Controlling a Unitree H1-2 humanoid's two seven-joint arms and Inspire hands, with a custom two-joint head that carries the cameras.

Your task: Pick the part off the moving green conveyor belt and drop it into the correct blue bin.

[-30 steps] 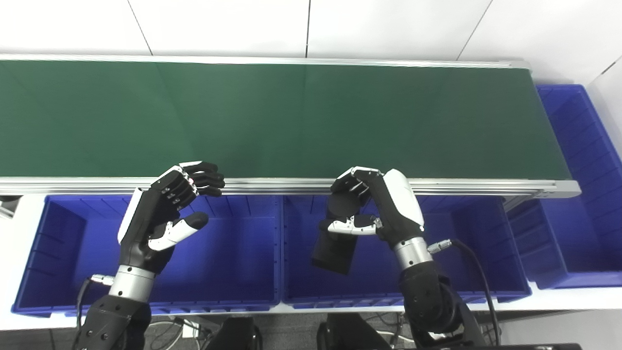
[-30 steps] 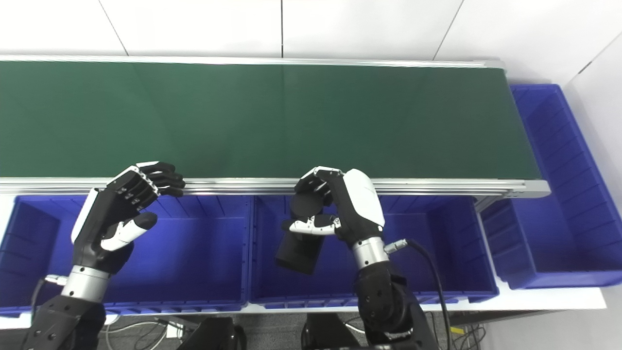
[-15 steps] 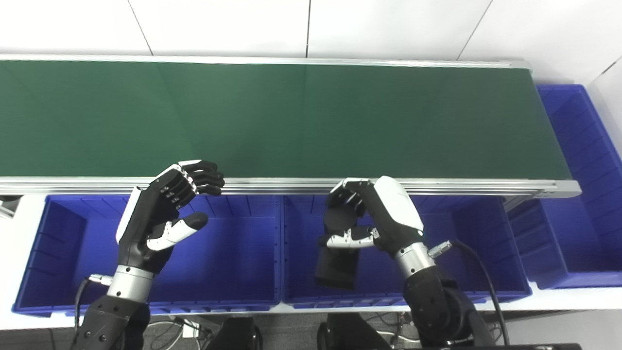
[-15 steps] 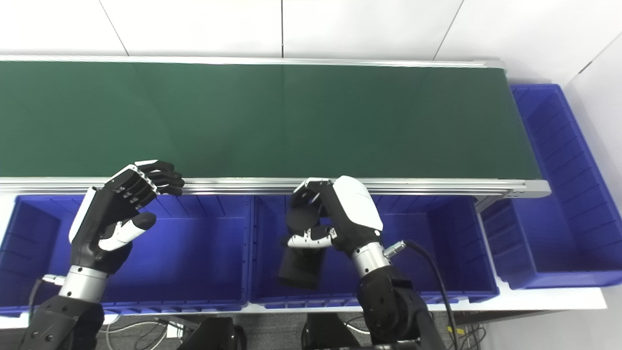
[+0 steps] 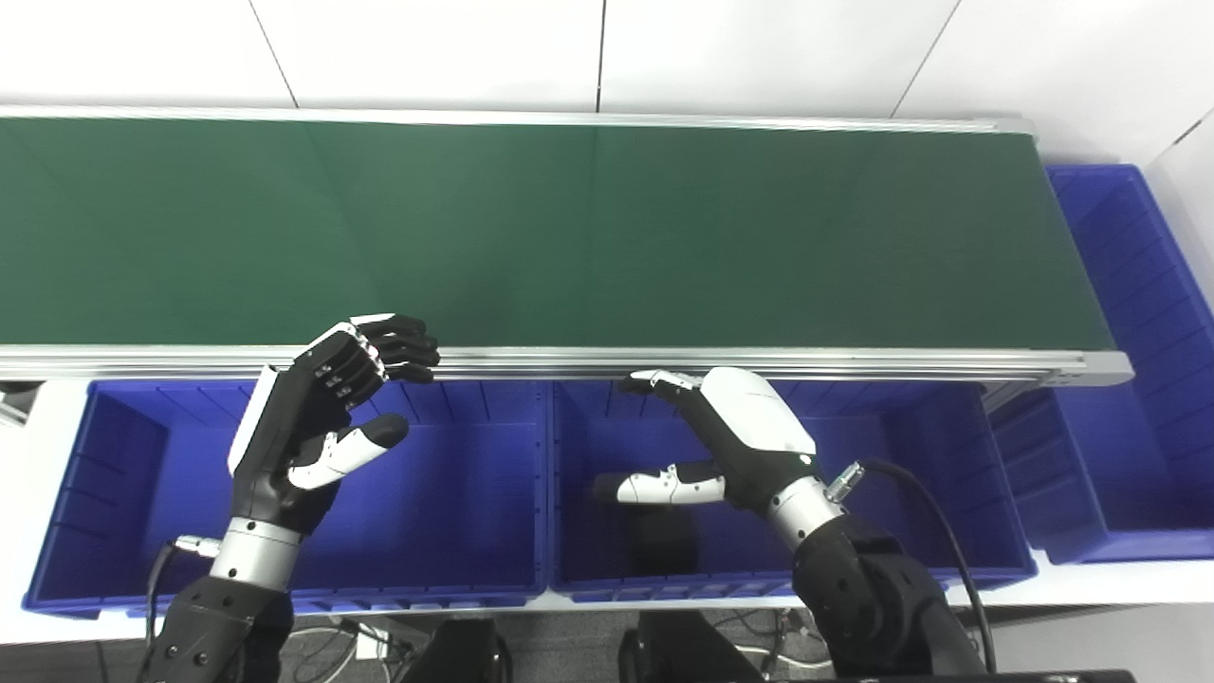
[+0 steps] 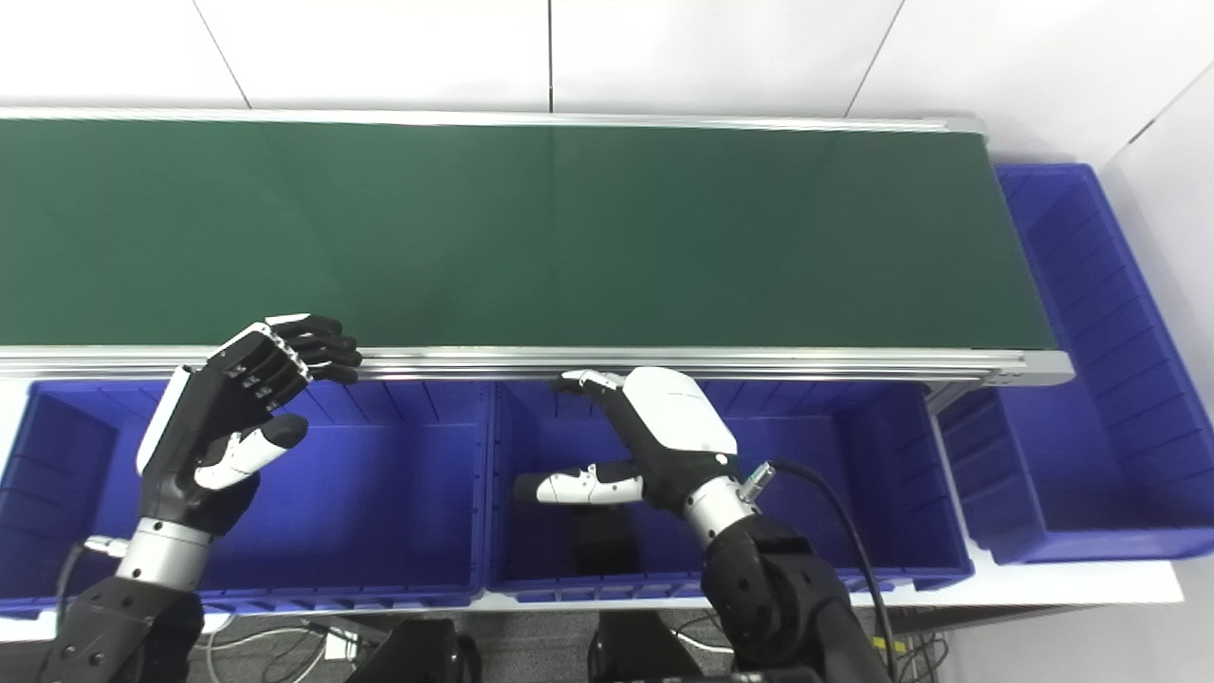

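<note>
Black-and-white hands, silver wrists, black cables

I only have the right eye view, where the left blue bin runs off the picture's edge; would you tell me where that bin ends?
Observer: In the left eye view the left bin ends at a sloping end wall that is fully in frame, with white tabletop beyond it.
Operator: Thank you. Is there anything near that far corner?
Observer: Yes, a small dark object shows at the picture's left edge, beside the conveyor's near rail. It is cut off, so I cannot tell what it is.
</note>
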